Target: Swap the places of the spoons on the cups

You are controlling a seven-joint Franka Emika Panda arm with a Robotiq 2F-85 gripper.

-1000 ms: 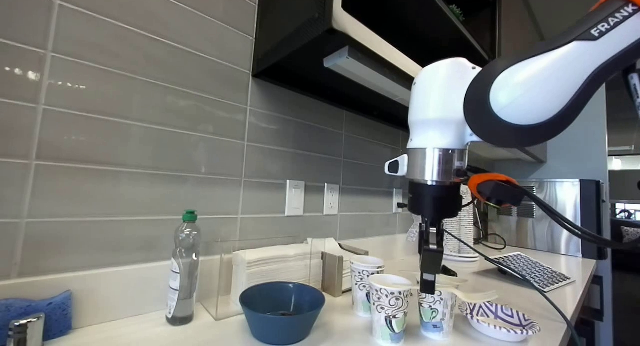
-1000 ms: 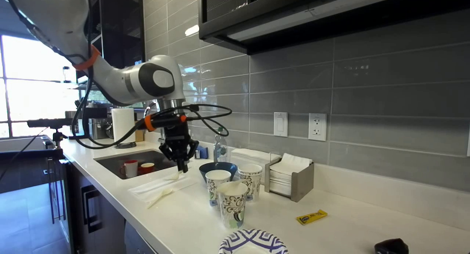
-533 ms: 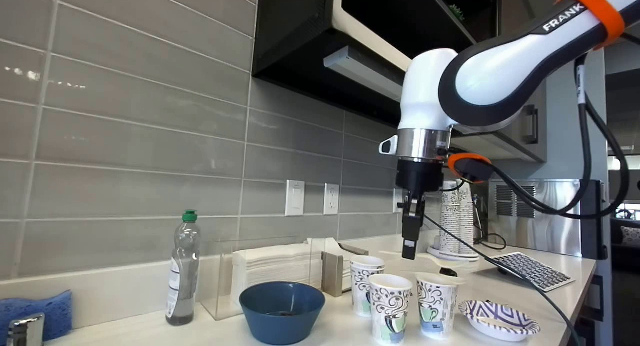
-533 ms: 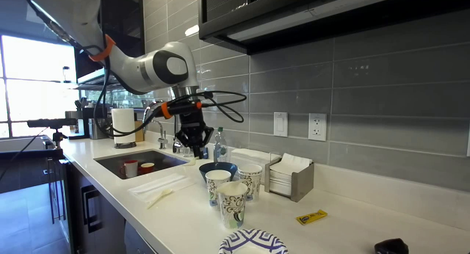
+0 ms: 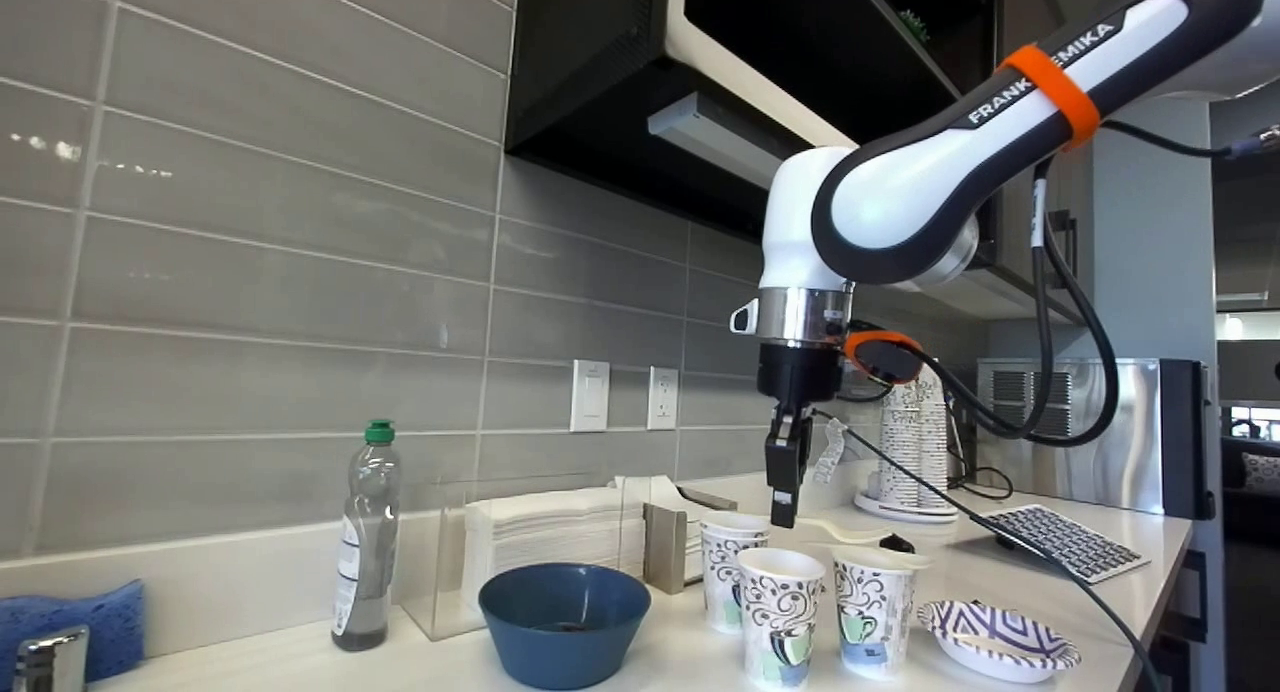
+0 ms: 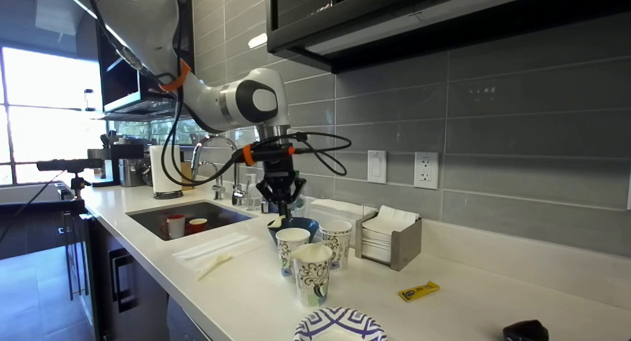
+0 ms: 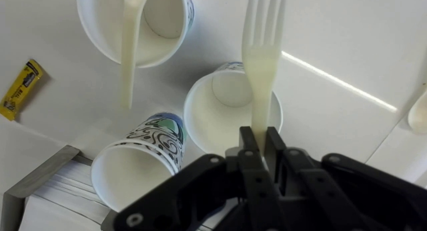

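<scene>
My gripper [image 5: 784, 517] is shut on the handle of a pale cream plastic fork [image 7: 262, 57], tines pointing away. The fork also shows in both exterior views [image 5: 845, 534] [image 6: 277, 222]. In the wrist view the fork hangs over a patterned white cup [image 7: 213, 124]. Another cup [image 7: 96, 20] has a pale utensil [image 7: 128, 50] lying across its rim, its head cut off by the frame. That cup also shows in an exterior view [image 6: 312, 282]. A stack of cups [image 7: 160, 137] stands beside them. A pale spoon [image 6: 215, 265] lies on a napkin.
A blue bowl [image 5: 563, 642] and a soap bottle [image 5: 368, 552] stand near the cups. A metal napkin holder [image 6: 409, 245] is behind them. A patterned dish [image 5: 1000, 657], a yellow packet [image 6: 418, 291] and a sink [image 6: 217, 218] also show. A cabinet [image 5: 590, 72] hangs above.
The gripper, still holding the fork, has risen and then come down a little. It has moved toward the bowl and the middle cup. The cups and the utensil on the rim have not moved.
</scene>
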